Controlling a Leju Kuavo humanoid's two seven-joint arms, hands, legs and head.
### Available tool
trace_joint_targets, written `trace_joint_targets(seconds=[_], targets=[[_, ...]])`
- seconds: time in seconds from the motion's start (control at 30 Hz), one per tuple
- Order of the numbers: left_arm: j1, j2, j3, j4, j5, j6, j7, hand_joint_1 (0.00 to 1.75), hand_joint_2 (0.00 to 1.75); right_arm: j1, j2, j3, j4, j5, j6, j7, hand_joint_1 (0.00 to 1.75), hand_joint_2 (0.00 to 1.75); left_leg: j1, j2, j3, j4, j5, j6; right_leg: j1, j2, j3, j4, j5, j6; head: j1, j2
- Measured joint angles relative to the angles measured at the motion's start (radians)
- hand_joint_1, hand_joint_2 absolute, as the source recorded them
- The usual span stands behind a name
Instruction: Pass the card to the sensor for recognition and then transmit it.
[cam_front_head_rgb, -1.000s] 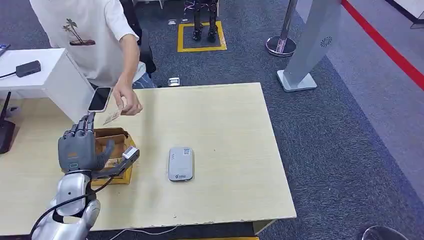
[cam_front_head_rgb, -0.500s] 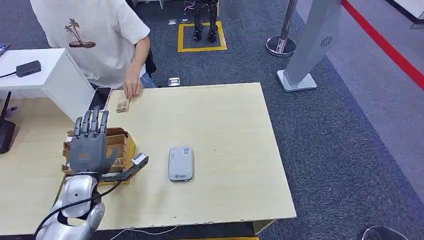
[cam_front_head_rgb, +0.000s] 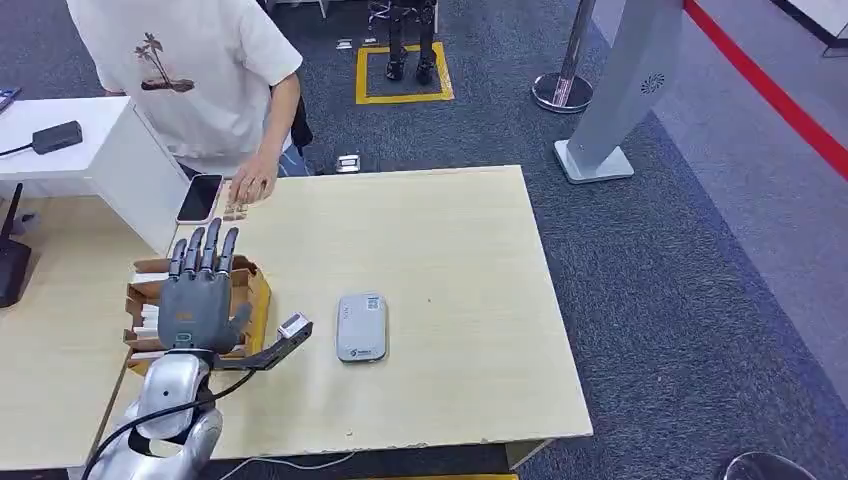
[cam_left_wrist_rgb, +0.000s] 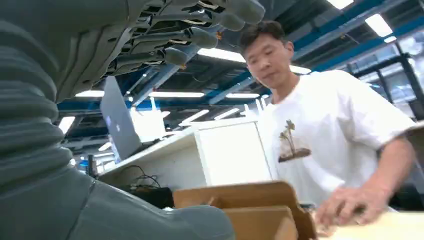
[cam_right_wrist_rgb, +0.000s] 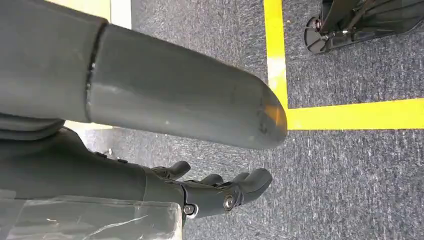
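Seeing table (cam_front_head_rgb: 450, 250) with a person (cam_front_head_rgb: 180, 80) leaning in at its 11 o'clock corner.

Box (cam_front_head_rgb: 255, 290) is sitting at 9 o'clock of the sensor (cam_front_head_rgb: 361, 327), near it but not touching. Pale flat items are stacked inside. They may be spare cards, but I can't tell.

Left hand (cam_front_head_rgb: 200, 300) is hovering flat over the box, fingers straight and spread, pointing to 12 o'clock and holding nothing. Right hand (cam_right_wrist_rgb: 220, 189) is hanging over the carpet, fingers loosely extended, also empty.

Phone (cam_front_head_rgb: 200, 198) is lying at 12 o'clock of the left hand, by the far edge.

Card (cam_front_head_rgb: 233, 212) is lying flat on the table at 1 o'clock of the left hand, just beside the phone. The person's hand (cam_front_head_rgb: 255, 185) is touching it or right over it. It's small and pale, so I'm not reading any detail.

Handling, as I'm judging it:
- Very light, thin and stiff, with slick faces and almost no height off the table.
- A top-down grab will likely skid it.
- I'm planning a thumb-and-finger pinch on a long edge, ideally taken from the person's fingers or off the table edge.
- I'm leaving most of the face clear for the sensor.
- Not fragile, but it's easy to drop or flick away, so I'm keeping grip force low and squeezing slowly.
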Motion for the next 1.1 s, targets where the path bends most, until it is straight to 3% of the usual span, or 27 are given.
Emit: trace_joint_targets(seconds=[0.17,0.63,0.9,1.1], targets=[[0.026,-0.048,0.000,0.000,0.000,0.003,-0.050,0.00,1.75,0.000,0.000,0.000,0.000,-0.001,0.001,0.000,0.00,0.00,-0.001,0.000,0.000,0.000,0.000,0.000,0.000,0.000,0.000,0.000,0.000,0.000,0.000,0.000],[0.076,-0.125,-0.006,0.001,0.000,0.006,-0.104,0.00,1.75,0.000,0.000,-0.002,0.000,-0.006,0.000,-0.003,0.00,0.00,0.000,0.000,0.000,0.000,0.000,0.000,0.000,0.000,0.000,0.000,0.000,0.000,0.000,0.000],[0.107,-0.140,-0.028,0.007,0.000,0.009,-0.095,0.00,1.75,0.000,0.000,-0.003,0.000,-0.008,-0.001,-0.007,0.00,0.00,0.000,0.000,0.000,0.000,0.000,0.000,0.000,0.000,0.000,0.000,0.000,0.000,0.000,0.000],[0.155,-0.128,-0.047,0.003,0.000,-0.019,-0.021,0.00,1.75,0.000,0.000,-0.015,0.000,-0.026,-0.005,-0.002,0.00,0.00,0.000,0.000,0.000,0.000,0.000,0.000,0.000,0.000,0.000,0.000,0.000,0.000,0.000,0.000]])
